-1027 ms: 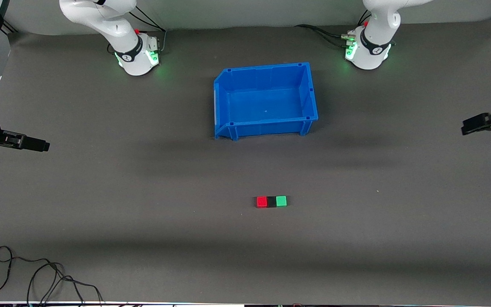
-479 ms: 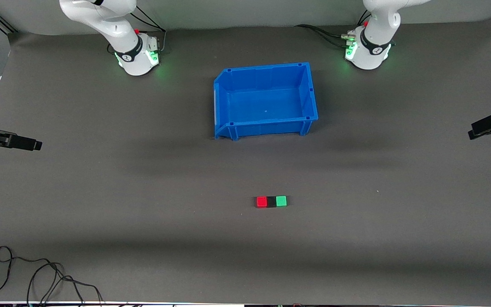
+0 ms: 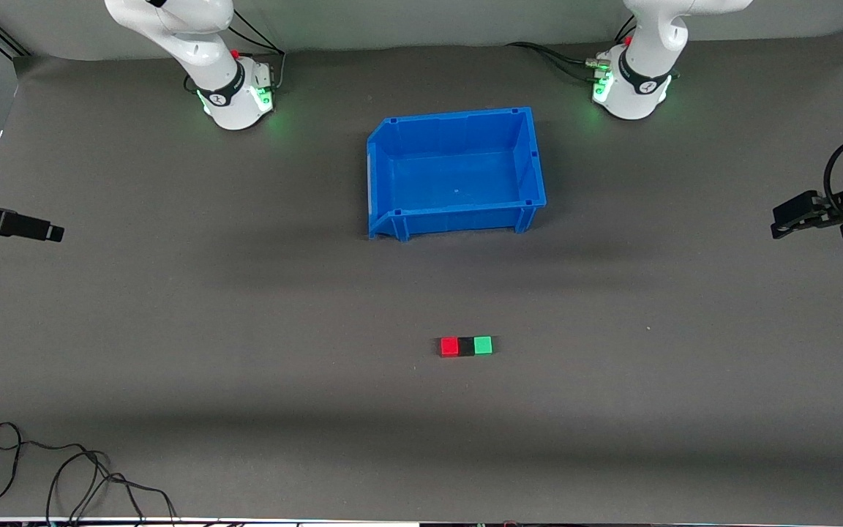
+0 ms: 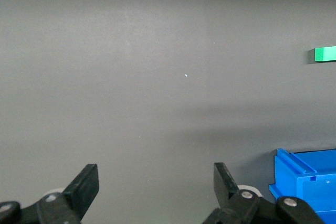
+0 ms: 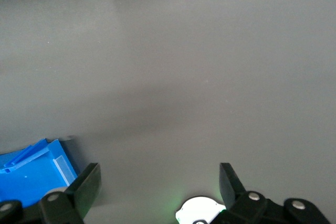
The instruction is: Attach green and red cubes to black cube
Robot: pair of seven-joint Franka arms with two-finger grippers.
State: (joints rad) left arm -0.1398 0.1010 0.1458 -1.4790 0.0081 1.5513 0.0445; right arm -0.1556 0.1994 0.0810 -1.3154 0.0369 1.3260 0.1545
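Observation:
The red cube (image 3: 449,346), the black cube (image 3: 466,346) and the green cube (image 3: 483,345) sit in one touching row on the mat, the black one in the middle, nearer to the front camera than the blue bin (image 3: 392,178). The green cube also shows in the left wrist view (image 4: 325,54). My left gripper (image 3: 780,223) is open and empty, up over the mat at the left arm's end; its own view shows it too (image 4: 156,181). My right gripper (image 3: 55,234) is open and empty, up over the right arm's end; its own view shows it too (image 5: 160,182).
The blue bin is empty and stands between the arm bases and the cubes; it shows in the left wrist view (image 4: 307,182) and the right wrist view (image 5: 31,174). A black cable (image 3: 63,476) lies coiled at the mat's near corner at the right arm's end.
My right gripper has drawn outward toward its end of the table. My left gripper drew outward, then came back inward past where it started. The cubes have not moved.

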